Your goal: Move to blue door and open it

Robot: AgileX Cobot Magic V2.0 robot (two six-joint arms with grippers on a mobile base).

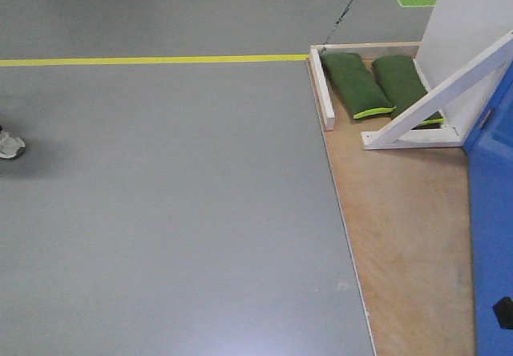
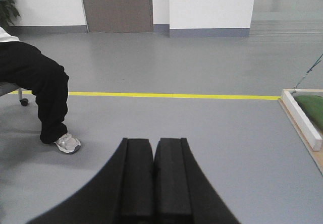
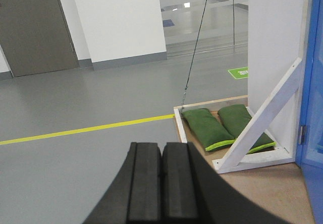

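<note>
Blue door (image 1: 490, 236) stands upright, off right; right hand (image 3: 162, 153) nearer than left hand (image 2: 153, 146); both pinched together, empty.

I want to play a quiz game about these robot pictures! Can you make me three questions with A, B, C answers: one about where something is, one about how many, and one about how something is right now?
1. In the front view, where is the blue door?
A) right edge
B) left edge
C) middle

2. How many green bags lie on the wooden platform?
A) one
B) two
C) five

3. How is the left gripper?
A) wide open
B) shut, holding nothing
C) shut on a bag

Answers:
1 A: its blue panel runs down the right side.
2 B: two lie side by side next to the white brace.
3 B: its black fingers touch, with nothing between them.
</note>
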